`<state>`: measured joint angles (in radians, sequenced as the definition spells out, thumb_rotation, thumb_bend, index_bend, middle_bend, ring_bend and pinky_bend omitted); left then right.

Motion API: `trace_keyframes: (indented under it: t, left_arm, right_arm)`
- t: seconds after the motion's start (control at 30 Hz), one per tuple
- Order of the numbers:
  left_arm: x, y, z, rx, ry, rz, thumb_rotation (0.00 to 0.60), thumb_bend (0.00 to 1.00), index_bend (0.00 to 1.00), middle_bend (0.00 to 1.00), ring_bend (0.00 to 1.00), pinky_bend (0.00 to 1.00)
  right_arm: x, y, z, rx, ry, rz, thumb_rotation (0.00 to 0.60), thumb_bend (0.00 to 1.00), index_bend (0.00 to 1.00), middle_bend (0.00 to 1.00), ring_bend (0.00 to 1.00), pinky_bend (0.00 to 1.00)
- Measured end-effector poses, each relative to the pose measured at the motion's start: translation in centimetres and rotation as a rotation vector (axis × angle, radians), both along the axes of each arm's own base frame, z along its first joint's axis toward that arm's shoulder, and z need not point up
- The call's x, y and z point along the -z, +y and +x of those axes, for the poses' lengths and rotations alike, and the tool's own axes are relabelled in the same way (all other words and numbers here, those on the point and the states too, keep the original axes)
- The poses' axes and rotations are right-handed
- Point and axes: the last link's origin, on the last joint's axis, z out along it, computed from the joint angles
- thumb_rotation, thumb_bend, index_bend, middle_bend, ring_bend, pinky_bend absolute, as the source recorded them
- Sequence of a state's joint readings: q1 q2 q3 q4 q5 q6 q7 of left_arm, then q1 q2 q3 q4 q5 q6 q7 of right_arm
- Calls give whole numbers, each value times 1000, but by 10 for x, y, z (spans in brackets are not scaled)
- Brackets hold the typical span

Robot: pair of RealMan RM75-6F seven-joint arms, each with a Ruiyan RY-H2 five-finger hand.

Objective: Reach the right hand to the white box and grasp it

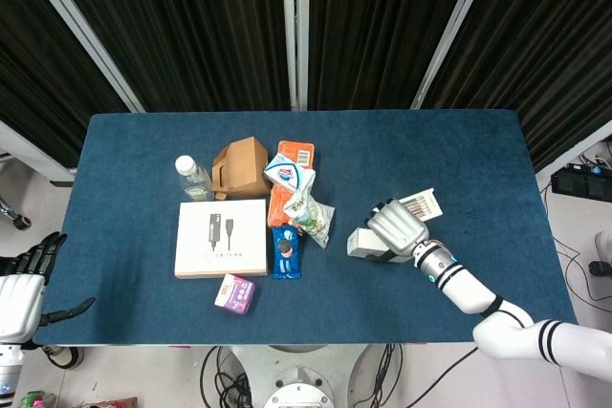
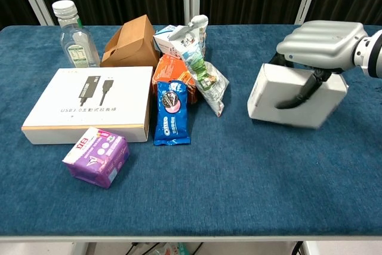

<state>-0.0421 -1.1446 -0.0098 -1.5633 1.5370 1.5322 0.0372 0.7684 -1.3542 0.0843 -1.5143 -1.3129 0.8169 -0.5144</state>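
The small white box [image 2: 286,97] lies right of the snack pile, turned broad face forward and slightly tilted. My right hand [image 2: 319,40] is on top of it and grips it, thumb across the front face and the other fingers curled over the far edge. In the head view the same hand [image 1: 397,226] covers most of the box [image 1: 360,244]. Beyond the table's near left corner, my left hand [image 1: 24,284] holds nothing and its fingers are spread.
A large flat white USB box [image 2: 89,103] lies at the left, with a purple packet [image 2: 96,155] in front. A bottle [image 2: 74,37], brown carton [image 2: 132,43], blue biscuit pack [image 2: 171,111] and snack bags [image 2: 200,70] crowd the middle. A striped card [image 1: 421,204] lies behind the right hand.
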Motion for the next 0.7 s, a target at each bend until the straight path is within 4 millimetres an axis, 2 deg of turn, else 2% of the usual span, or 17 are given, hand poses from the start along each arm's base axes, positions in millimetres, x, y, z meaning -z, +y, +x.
trace_keyframes:
  t: [0.13, 0.33, 0.53, 0.7]
  left_arm:
    - [0, 0, 0, -3, -1, -4, 422, 32, 73, 55, 129, 235]
    - [0, 0, 0, -2, -4, -3, 422, 32, 73, 55, 129, 235]
    - [-1, -2, 2, 2, -7, 5, 419, 32, 72, 55, 129, 235]
    - [-6, -4, 2, -1, -2, 14, 425, 32, 73, 55, 129, 236]
  right_arm:
    - [-6, 0, -1, -4, -37, -26, 600, 242, 1000, 770, 663, 736]
    - [-33, -3, 5, -6, -135, -83, 600, 260, 1000, 781, 677, 762]
    - [-68, -11, 29, -16, -333, -172, 600, 277, 1000, 790, 685, 779]
    - [-93, -16, 51, -33, -580, -262, 600, 282, 1000, 796, 693, 781]
